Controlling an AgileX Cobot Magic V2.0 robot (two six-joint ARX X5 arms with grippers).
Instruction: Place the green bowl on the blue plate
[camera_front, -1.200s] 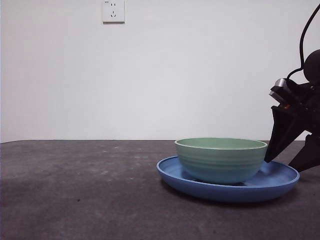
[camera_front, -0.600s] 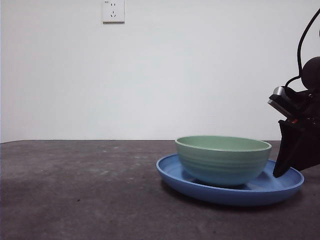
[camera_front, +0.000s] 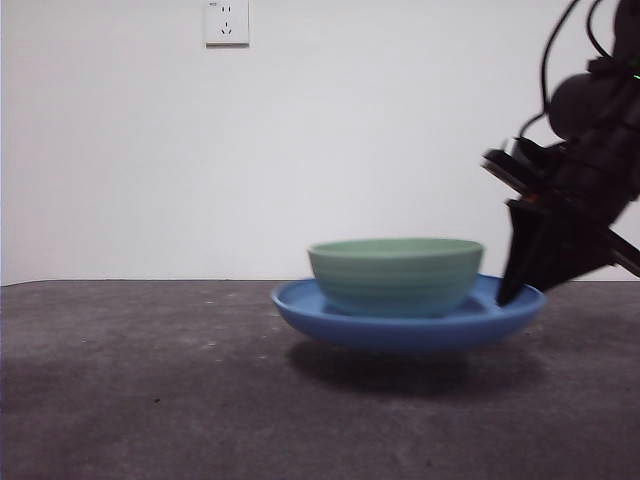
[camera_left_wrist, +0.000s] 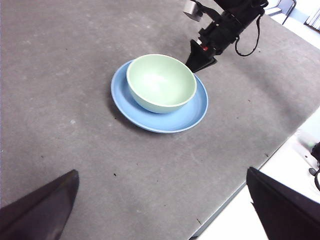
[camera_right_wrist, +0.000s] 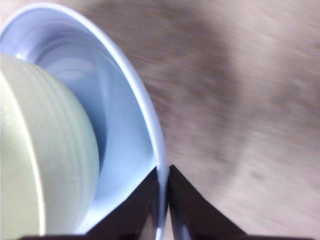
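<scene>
The green bowl (camera_front: 396, 276) sat inside the blue plate (camera_front: 400, 327), close to the middle. The right pincer (camera_right_wrist: 163, 200) was pinched tight on the plate's rim, with one jaw inside the rim and one outside. In the front view the plate looked lifted off the desk (camera_front: 150, 380), with a dark shadow under it, and the picture was blurry there.

The bowl was right beside the right pincer, just past the rim it held, but the jaws did not touch the bowl. The plate reached away from the pincer, so all the weight hung out from that one edge. I think the bowl could slide if the plate tipped.

The left pincer (camera_left_wrist: 165, 212) was spread wide and held nothing. It hung high and well away from the plate, so the right arm was much nearer.
</scene>
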